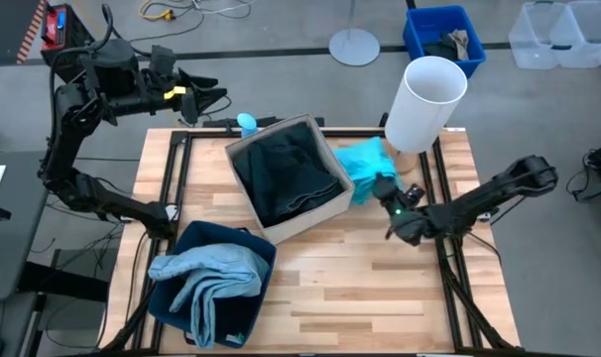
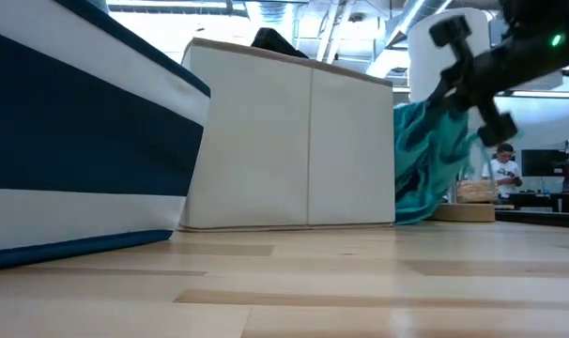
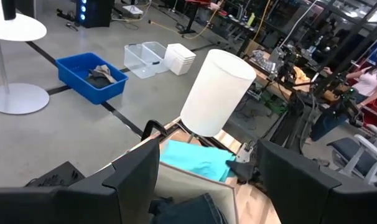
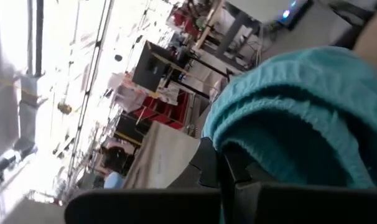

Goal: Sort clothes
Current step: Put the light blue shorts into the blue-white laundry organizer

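Sorting: right gripper clamped on turquoise garment, just beside beige box
Next, probably: lift, carry over a box, release

Fabric boxes: two, one beige box and one navy box.
Garments: at least three seen, one turquoise garment, one pale blue garment and one dark garment; whether the dark heap holds more than one cannot be told.
White cylinders: one.
Robot arms: two.
Blue bins on the floor: one.
Clear plastic tubs: two.
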